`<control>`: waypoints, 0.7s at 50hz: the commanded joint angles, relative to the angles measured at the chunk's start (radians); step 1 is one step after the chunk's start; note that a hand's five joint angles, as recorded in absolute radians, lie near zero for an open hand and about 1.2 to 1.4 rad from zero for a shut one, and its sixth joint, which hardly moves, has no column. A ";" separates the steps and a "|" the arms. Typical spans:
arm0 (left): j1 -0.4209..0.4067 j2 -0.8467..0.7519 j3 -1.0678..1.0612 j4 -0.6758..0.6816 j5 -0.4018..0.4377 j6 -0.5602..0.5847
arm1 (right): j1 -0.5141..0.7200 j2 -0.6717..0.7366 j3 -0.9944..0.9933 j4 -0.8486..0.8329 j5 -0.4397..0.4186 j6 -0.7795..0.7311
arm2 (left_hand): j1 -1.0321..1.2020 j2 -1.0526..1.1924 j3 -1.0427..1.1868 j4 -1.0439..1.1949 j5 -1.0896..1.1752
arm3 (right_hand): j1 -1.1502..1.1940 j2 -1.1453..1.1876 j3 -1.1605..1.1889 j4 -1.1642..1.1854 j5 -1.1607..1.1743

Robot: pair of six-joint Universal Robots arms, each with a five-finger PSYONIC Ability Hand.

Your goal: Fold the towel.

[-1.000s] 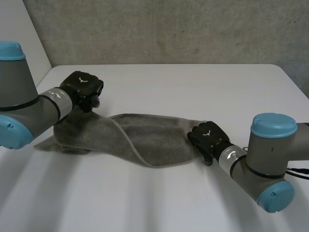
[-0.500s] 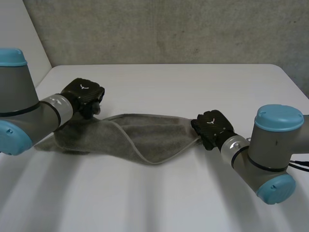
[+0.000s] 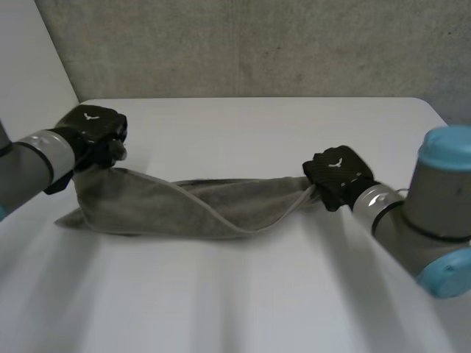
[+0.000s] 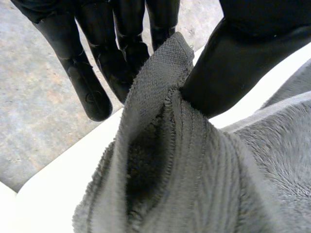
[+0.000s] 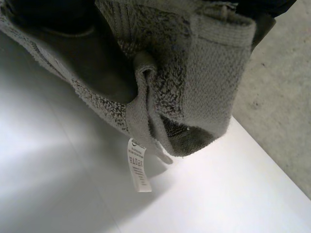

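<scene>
A grey towel [image 3: 199, 207] hangs stretched in a twisted band between my two hands, sagging onto the white table [image 3: 250, 132]. My left hand [image 3: 93, 131] holds its left corner raised. In the left wrist view the fingers [image 4: 87, 82] and thumb pinch that corner of the towel [image 4: 194, 184]. My right hand [image 3: 335, 176] is shut on the towel's right end, just above the table. In the right wrist view the bunched towel [image 5: 204, 73] hangs from the palm and a white label [image 5: 137, 171] dangles under it.
A grey concrete wall [image 3: 257, 44] stands behind the table's far edge. The table's left edge runs close behind my left hand. Bare white tabletop lies in front of and behind the towel.
My hands have drawn apart, the left going left and the right going right. The towel has been pulled from a loose spread into a narrower, sagging band. My right hand has shut on its end.
</scene>
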 commanded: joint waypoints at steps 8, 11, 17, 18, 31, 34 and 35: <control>0.114 0.209 -0.067 -0.004 0.090 -0.347 | -0.123 -0.154 -0.265 0.521 -0.093 -0.057 | 0.055 0.013 0.013 0.007 0.030 | 0.101 0.118 0.104 0.065 0.082; 0.134 0.235 -0.075 -0.004 0.107 -0.405 | -0.166 -0.174 -0.291 0.582 -0.104 -0.109 | 0.055 0.013 0.013 0.007 0.030 | 0.101 0.118 0.104 0.065 0.082; 0.161 0.244 -0.090 -0.004 0.119 -0.431 | -0.198 -0.177 -0.300 0.755 -0.102 -0.319 | 0.055 0.013 0.013 0.007 0.030 | 0.101 0.118 0.104 0.065 0.082; 0.168 0.241 -0.092 -0.005 0.119 -0.434 | -0.214 -0.179 -0.303 0.790 -0.101 -0.371 | 0.055 0.013 0.013 0.007 0.030 | 0.101 0.118 0.104 0.065 0.082; 0.178 0.070 -0.078 -0.005 0.113 -0.436 | -0.233 0.001 -0.402 0.814 -0.066 -0.429 | 0.055 0.013 0.013 0.007 0.030 | 0.101 0.118 0.104 0.065 0.082; 0.148 0.008 -0.034 -0.005 0.116 -0.436 | -0.219 0.065 -0.503 0.801 -0.047 -0.398 | 0.055 0.013 0.013 0.007 0.030 | 0.101 0.118 0.104 0.065 0.082; 0.122 -0.019 0.014 -0.004 0.115 -0.436 | -0.203 0.096 -0.574 0.788 -0.039 -0.361 | 0.055 0.013 0.013 0.007 0.030 | 0.101 0.118 0.104 0.065 0.082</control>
